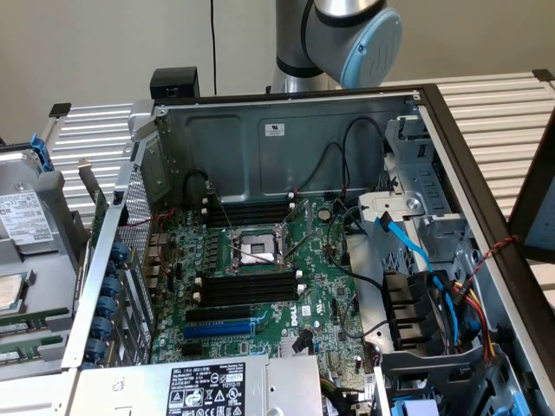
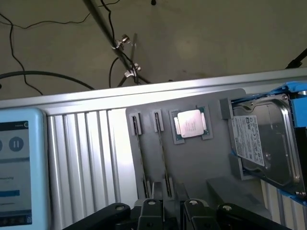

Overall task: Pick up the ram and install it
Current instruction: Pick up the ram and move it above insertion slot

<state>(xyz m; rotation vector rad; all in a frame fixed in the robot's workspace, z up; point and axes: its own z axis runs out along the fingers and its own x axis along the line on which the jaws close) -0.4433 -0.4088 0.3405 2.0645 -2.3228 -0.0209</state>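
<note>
The gripper (image 2: 171,212) is standing slightly open and gripping nothing. Its black fingers (image 2: 151,211) are hanging over a grey tray (image 2: 201,163) that is lying on a slatted table (image 2: 86,153). The ram (image 2: 164,153) is sitting on edge in a slotted holder of that tray, untouched. A second stick (image 2: 140,153) is standing just beside it in its own holder, running parallel. The gripper is hovering nearest to one end of these two sticks, apart from both. Since they are showing edge-on, their chips and label cannot be made out.

Next to the sticks in the same tray, a square processor chip (image 2: 190,123) is lying flat in its frame. Past it, a hard drive (image 2: 264,143) is resting in a blue bracket (image 2: 295,91). A touchscreen (image 2: 14,158) is glowing at the left side of the slats.

In the exterior view the arm (image 1: 347,35) is rising behind an open computer case (image 1: 286,130). The motherboard (image 1: 321,286) is lying flat inside it. Long black slots (image 1: 243,286) are flanking the processor socket (image 1: 256,250) — none is holding a stick yet — and a blue slot (image 1: 221,329) is sitting nearer the camera.
</note>
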